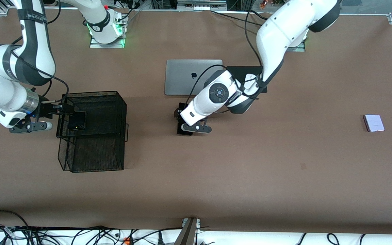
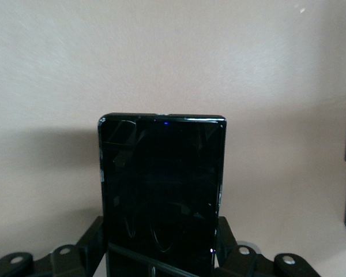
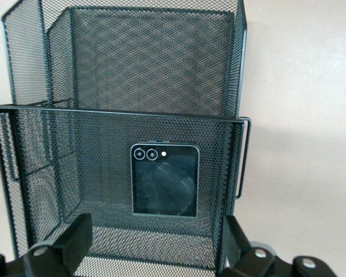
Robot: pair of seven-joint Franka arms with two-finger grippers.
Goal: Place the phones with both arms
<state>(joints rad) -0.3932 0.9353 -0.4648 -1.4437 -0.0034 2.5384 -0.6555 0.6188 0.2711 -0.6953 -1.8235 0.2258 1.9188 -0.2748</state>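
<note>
Black wire-mesh basket (image 1: 92,160) holds squarish glossy black phone (image 1: 77,120)

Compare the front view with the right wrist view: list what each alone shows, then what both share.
Front view only: the silver laptop, the lilac-white phone toward the left arm's end of the table, and the left gripper shut on the long black phone. Right wrist view only: the small black phone's camera lenses. Both: the open right gripper, the mesh basket, the small black phone in it.

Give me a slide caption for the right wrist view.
Open right gripper over a black mesh basket, small black phone lying inside.
</note>
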